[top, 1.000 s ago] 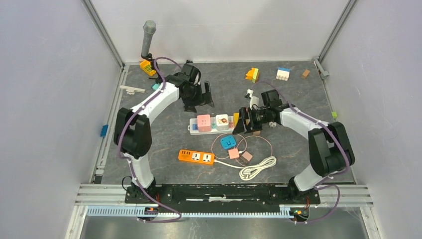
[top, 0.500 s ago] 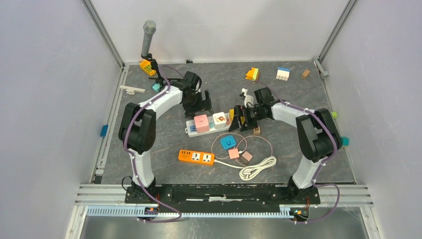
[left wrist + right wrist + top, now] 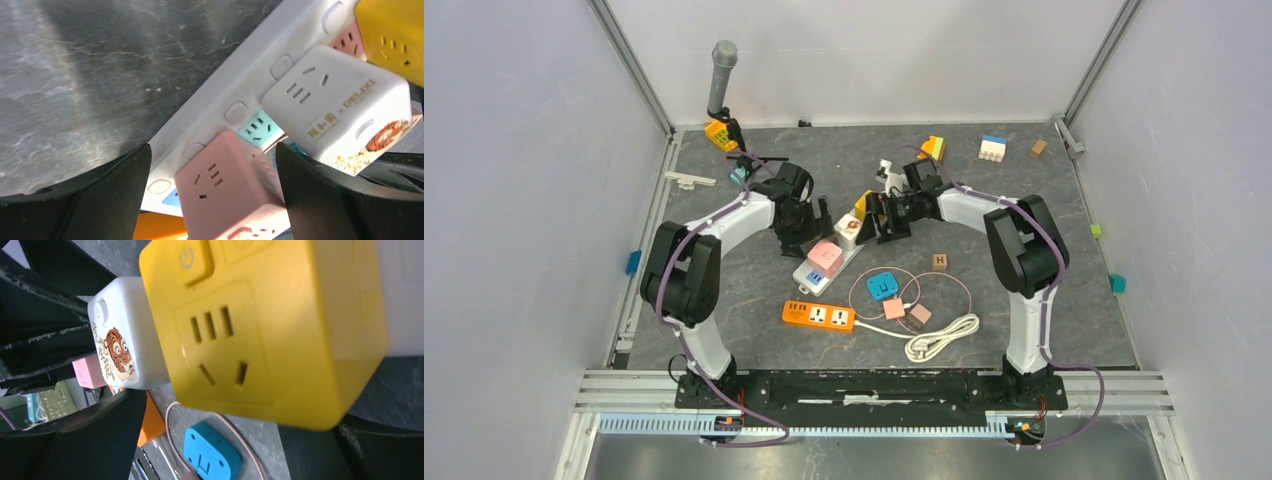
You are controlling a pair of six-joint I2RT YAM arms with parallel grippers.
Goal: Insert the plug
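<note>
Top external view: a block (image 3: 939, 261) lettered H sits on the desk (image 3: 1024, 190). Farther back, my left tool (image 3: 212, 170) gapes wide over the white strip (image 3: 220, 95), whose white cube (image 3: 340, 110) reads "DELIXI". Beside it, my right tool (image 3: 872, 215) is open over the yellow plug (image 3: 260, 325).

The pink cube (image 3: 225, 190), white cube (image 3: 340, 105) and yellow cube (image 3: 260, 325) crowded the power strip (image 3: 225, 82); open counter (image 3: 75, 75) lay beside it.
</note>
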